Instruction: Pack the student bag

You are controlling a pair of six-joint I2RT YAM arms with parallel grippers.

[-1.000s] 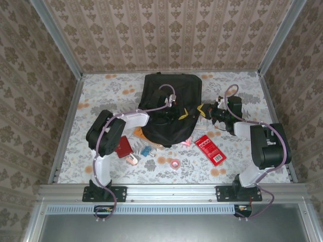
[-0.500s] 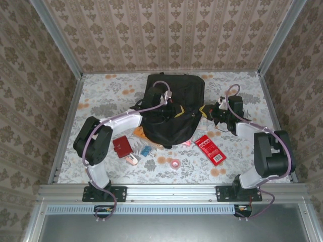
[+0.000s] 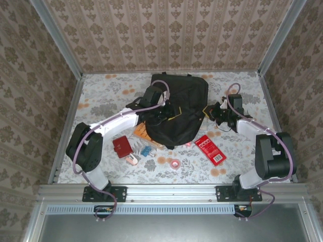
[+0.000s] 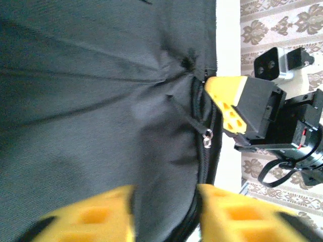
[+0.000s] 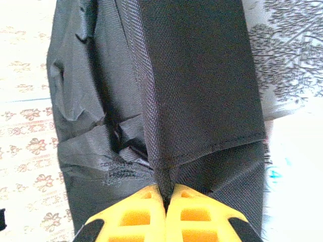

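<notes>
At the far middle of the surface [image 3: 101, 96], the student bag [image 3: 187, 98] lies flat, with my right gripper [image 5: 165, 195] clenched on a fold at its right edge and my left gripper [image 4: 164, 201] parted and empty above the middle of the bag. I judge packing barely begun: the red box [image 3: 210, 149], orange flat item [image 3: 142, 132], dark red case [image 3: 122, 146], pink tape roll [image 3: 175, 163] and small blue item [image 3: 146, 150] all lie loose outside the bag, near its front edge.

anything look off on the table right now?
One thing: an orange flat item looks partly tucked under the near-left edge of the student bag, so the bag rests on it. The bag also lies skewed, its right side pinched in the shut right gripper. Nothing looks spilled.
</notes>
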